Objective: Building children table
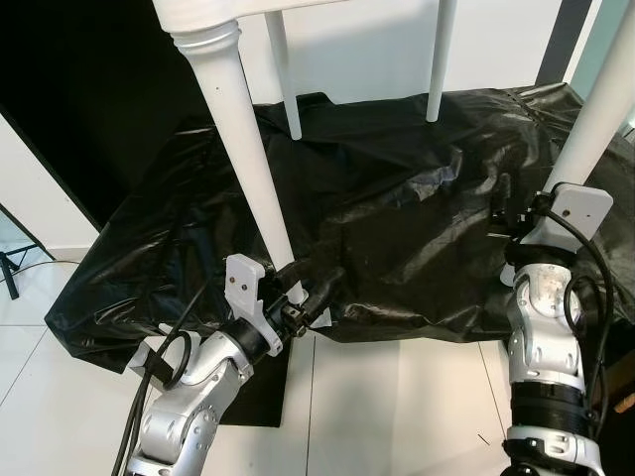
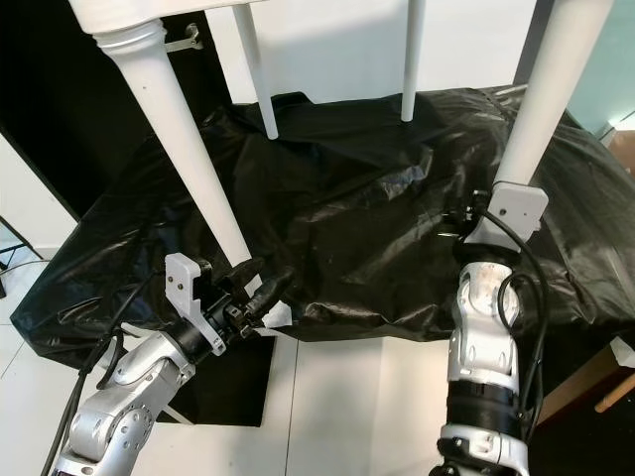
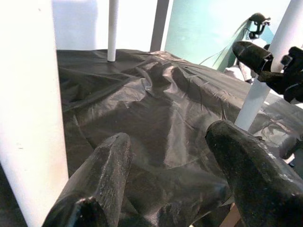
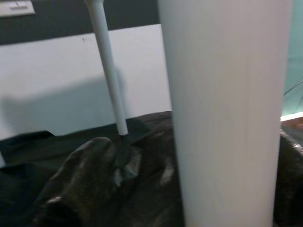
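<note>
A white children's table stands upright on a crumpled black plastic sheet (image 1: 397, 218). Its near-left leg (image 1: 248, 149) comes down just beside my left gripper (image 1: 316, 278), which is open and empty, with both fingers held well above the sheet, one crossing in front of the leg. The left wrist view shows those fingers (image 3: 99, 179) spread apart with only sheet between them. My right gripper (image 1: 518, 213) is up against the near-right leg (image 1: 600, 109), well above the sheet. That leg (image 4: 227, 109) rises very near in the right wrist view. Two thin far legs (image 1: 283, 69) (image 1: 442, 59) stand at the back.
White floor tiles (image 1: 397, 407) lie in front of the sheet. A dark panel (image 1: 79, 99) covers the back left and a white wall is behind the table. A black stand foot (image 1: 10, 268) sits at far left, and a wooden piece (image 2: 605, 387) at far right.
</note>
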